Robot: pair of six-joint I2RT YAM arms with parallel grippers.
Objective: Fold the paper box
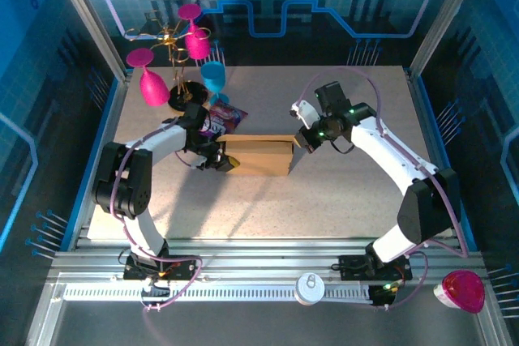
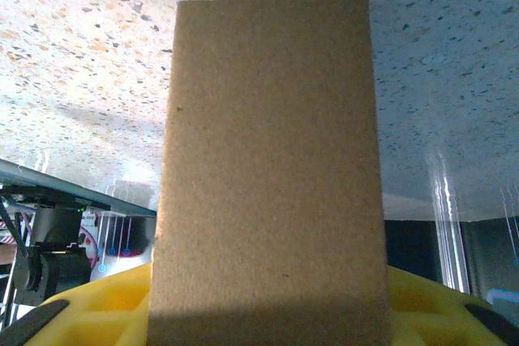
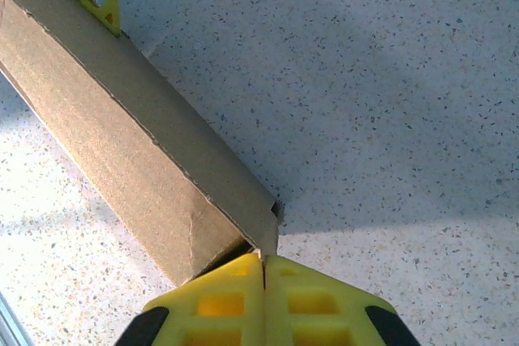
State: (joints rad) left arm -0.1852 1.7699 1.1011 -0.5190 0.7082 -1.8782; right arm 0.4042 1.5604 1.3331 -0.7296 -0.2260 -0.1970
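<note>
right pincer (image 3: 263,265) pinching paper box (image 3: 122,135) corner, left pincer (image 1: 229,160) clamping far end

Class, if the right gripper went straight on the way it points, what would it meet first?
The paper box: its end corner sits at the shut fingertips of the right gripper, seemingly touching.

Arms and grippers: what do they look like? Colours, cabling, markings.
Left arm and right arm: white tubular links, black joint housings, a thin purple cable looping alongside each. Green lights glow at the right wrist. Left gripper and right gripper: yellow jaws with moulded square pockets and black corner patches. No readable markings.
</note>
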